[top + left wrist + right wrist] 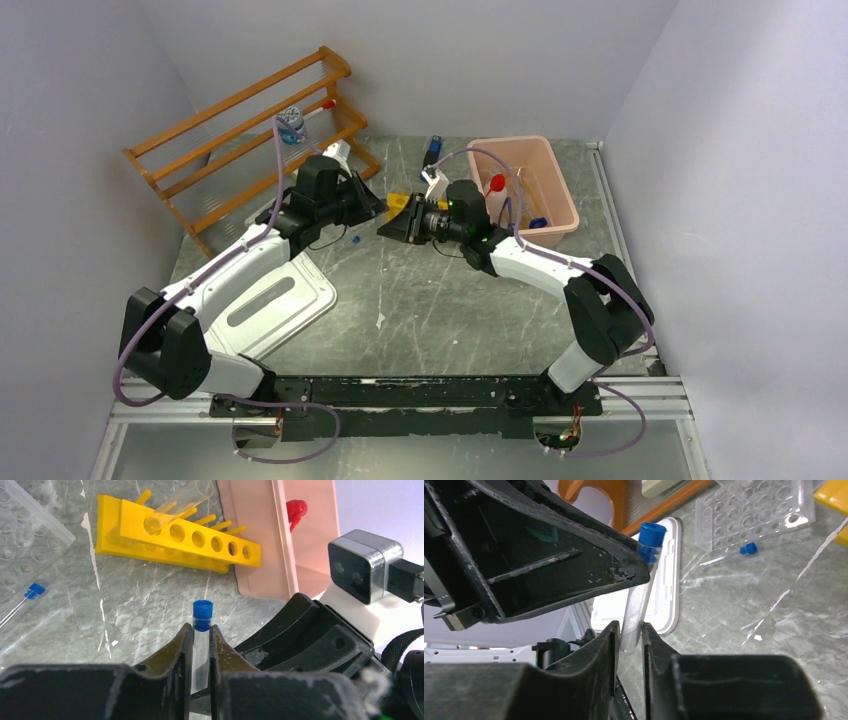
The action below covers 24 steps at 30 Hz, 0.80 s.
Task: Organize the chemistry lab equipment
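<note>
Left tool point(201, 631) clamps blue-capped tube point(202, 616) | right tool point(630, 628) grips its base | tube indistinct from above

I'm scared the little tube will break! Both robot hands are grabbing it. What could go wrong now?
Two things, maybe. The left gripper and right gripper both pinch the same blue-capped tube; if they pull different ways, it could crack or pop out. Also, the right gripper holds only its bottom end, so once the left lets go the tube might tip and drop onto the table.
</note>
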### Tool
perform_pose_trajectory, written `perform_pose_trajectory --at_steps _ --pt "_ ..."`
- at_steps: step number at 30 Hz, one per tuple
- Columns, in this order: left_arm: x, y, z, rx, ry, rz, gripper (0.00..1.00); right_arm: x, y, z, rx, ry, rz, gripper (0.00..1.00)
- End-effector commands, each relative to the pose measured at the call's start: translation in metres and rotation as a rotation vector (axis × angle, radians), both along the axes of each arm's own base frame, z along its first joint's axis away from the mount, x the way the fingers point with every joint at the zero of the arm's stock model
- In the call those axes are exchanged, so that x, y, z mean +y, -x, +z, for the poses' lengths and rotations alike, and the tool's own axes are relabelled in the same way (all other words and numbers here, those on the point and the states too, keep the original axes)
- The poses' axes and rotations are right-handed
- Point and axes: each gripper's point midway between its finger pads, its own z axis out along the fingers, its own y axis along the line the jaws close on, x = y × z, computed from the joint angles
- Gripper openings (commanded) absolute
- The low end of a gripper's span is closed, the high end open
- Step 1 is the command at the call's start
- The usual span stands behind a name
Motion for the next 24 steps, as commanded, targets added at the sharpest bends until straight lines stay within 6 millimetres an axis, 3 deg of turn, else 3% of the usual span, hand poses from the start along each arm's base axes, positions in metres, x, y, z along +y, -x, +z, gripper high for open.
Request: perform_pose_trajectory --at_steps 1,3,9,14,19,24 --pt "-0.005 0.002 0.029 -0.029 0.058 -0.052 0.15 0.007 -0.004 0.017 -0.091 -0.051 0.029 0.20" --pt "-0.006 0.003 0.030 -0.026 0.060 -0.069 0.22 0.006 -0.004 0.018 -0.124 -0.046 0.035 0.16" --pt "-0.006 0.005 0.045 -0.003 0.089 -0.154 0.65 -0.002 0.000 0.021 -0.313 0.040 0.094 0.13" --pt "-0.007 0.009 0.053 -0.006 0.087 -0.243 0.66 -0.013 -0.006 0.016 -0.483 0.175 0.116 0.13" --pt "0.000 0.011 0.045 0.031 0.051 -0.287 0.61 -0.023 -0.011 0.014 -0.589 0.279 0.134 0.14" --pt "-0.008 0.022 0.043 0.063 0.096 -0.364 0.54 -0.029 -0.018 0.013 -0.637 0.341 0.122 0.14"
